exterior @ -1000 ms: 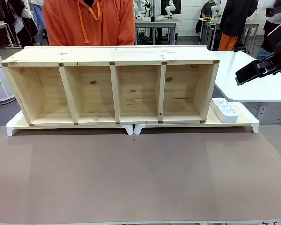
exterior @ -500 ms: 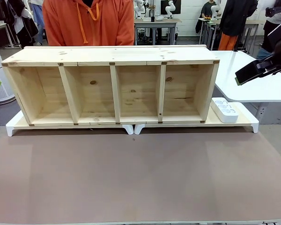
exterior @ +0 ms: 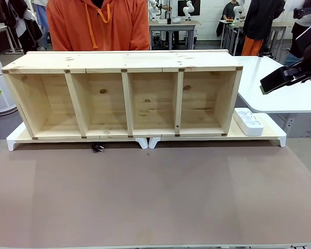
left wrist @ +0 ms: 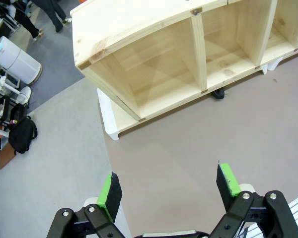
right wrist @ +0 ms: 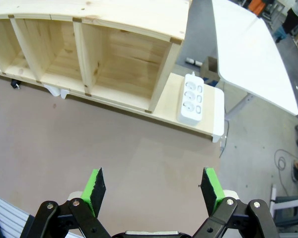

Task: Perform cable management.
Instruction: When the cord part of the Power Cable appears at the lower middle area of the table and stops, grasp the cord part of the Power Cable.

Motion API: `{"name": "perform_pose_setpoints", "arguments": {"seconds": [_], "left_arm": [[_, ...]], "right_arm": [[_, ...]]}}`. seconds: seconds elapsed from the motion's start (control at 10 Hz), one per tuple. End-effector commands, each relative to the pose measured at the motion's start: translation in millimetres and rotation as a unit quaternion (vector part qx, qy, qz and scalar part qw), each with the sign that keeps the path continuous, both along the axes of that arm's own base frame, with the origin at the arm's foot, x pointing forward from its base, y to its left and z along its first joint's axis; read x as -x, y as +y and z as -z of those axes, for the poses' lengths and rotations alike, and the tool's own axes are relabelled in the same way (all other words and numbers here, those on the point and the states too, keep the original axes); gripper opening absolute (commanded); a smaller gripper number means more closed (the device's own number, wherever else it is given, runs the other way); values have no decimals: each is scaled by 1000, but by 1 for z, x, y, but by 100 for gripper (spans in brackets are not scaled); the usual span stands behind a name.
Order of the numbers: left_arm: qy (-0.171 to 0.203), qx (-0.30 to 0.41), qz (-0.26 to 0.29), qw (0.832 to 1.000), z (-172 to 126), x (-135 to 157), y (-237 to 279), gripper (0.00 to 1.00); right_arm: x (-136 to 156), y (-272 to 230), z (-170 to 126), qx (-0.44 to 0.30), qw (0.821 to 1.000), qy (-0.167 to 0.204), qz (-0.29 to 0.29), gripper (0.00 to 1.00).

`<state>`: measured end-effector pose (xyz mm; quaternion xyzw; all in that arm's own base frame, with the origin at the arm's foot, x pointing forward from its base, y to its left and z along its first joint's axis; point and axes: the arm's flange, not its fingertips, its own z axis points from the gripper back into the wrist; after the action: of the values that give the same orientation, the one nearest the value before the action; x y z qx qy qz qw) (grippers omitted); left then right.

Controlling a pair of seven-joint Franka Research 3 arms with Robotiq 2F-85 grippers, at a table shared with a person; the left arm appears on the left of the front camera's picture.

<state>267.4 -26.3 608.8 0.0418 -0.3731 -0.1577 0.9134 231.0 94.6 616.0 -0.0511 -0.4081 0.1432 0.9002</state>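
The cable shows as a small black plug [exterior: 97,148] poking out from under the wooden shelf [exterior: 122,61], below its second compartment from the left; the rest of the cord is hidden. The same plug [left wrist: 218,93] lies on the brown mat in the left wrist view, and the plug [right wrist: 14,84] sits far left in the right wrist view. My left gripper [left wrist: 169,191] hangs open above the mat's left end, holding nothing. My right gripper [right wrist: 154,191] is open over the right end, well short of the shelf. One of its fingers [exterior: 280,79] shows at the right edge.
A person in an orange hoodie [exterior: 98,23] stands behind the shelf. The shelf rests on white risers [exterior: 145,141]. A white power strip [exterior: 248,121] lies on the riser beside the shelf's right end. A white table [exterior: 290,96] stands to the right.
The black plug has appeared on the mat from under the shelf's front edge. Both arms have stayed still.
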Motion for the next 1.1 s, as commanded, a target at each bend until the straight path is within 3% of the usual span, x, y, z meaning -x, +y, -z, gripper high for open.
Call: {"name": "perform_pose_setpoints", "arguments": {"seconds": [0.0, 1.0], "left_arm": [[-1, -2, 0, 1000, -1, 0, -1, 100], [-1, -2, 0, 1000, -1, 0, -1, 100]], "right_arm": [[0, -1, 0, 0, 1000, -1, 1, 100], [0, -1, 0, 0, 1000, -1, 1, 100]]}}
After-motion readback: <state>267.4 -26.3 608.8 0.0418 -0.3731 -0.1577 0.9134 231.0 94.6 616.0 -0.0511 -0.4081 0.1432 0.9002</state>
